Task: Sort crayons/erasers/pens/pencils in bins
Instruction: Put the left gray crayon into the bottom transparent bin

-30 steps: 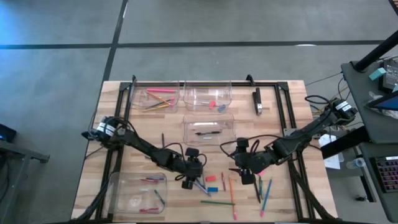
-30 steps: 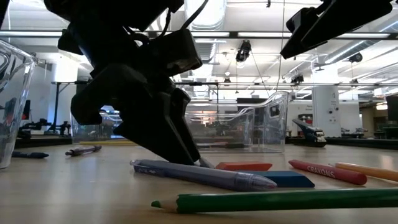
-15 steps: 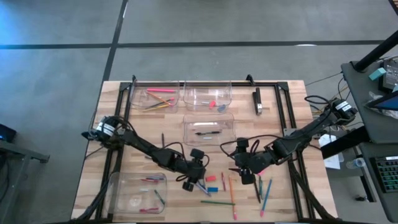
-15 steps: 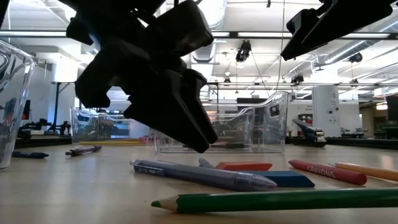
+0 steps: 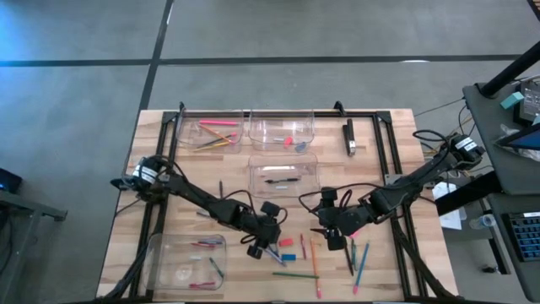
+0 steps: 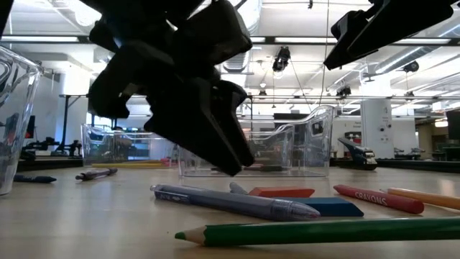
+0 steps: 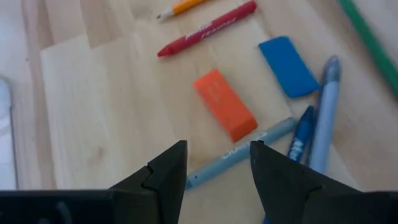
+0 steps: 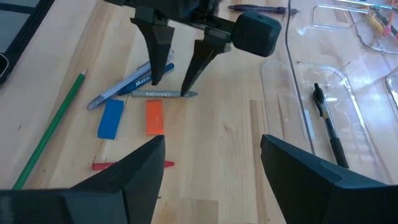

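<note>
Left gripper (image 8: pixel 175 84) raised off the table since a second ago, fingers spread and empty astride grey crayon (image 8: pixel 164 94). Not yet picked. Right gripper (image 8: pixel 211 180) idle nearby, spread.

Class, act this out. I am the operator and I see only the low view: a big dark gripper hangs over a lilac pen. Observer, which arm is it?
Observer: The left gripper. From above, it sits just left of the blue eraser.
Operator: Are its fingers open?
Observer: Yes. The right wrist view shows them apart, one on either side of a grey crayon, gripping nothing.
Operator: And the other arm?
Observer: From above, the right gripper hovers to the right of that eraser. Its own wrist view shows it open and empty.
</note>
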Robot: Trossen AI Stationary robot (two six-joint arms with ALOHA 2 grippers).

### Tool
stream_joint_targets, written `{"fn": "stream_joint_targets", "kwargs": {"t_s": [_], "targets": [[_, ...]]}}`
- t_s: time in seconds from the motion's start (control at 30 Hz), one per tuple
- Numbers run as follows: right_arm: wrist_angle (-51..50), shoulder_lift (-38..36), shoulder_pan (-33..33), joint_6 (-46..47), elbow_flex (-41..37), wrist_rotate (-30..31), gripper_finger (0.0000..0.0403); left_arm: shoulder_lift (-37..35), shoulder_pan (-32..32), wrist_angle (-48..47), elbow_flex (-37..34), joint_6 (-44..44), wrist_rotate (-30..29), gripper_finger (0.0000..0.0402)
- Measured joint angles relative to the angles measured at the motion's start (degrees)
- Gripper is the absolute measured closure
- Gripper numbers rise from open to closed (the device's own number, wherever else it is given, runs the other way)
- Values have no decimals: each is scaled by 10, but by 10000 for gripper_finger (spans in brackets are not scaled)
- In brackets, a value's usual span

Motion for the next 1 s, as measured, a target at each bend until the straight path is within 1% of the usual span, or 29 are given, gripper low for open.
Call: {"fn": "stream_joint_targets", "kwargs": {"t_s": [0.3,0.4,0.57,0.7,0.87,1.0], "targets": [[0,0,0,-4,0,0,149,-1,5,-6,18,25,12,242],[1,0,0,-4,0,0,149,0,7,-24,18,26,12,242],[1,0,0,-4,0,0,149,0,10,-26,19,26,14,242],[1,0,0,-4,0,0,149,16,10,-20,20,26,18,242],[2,0,0,-4,-1,0,149,57,10,-15,41,25,36,242],[2,0,0,-4,-3,0,149,64,10,-13,45,24,39,242]]}}
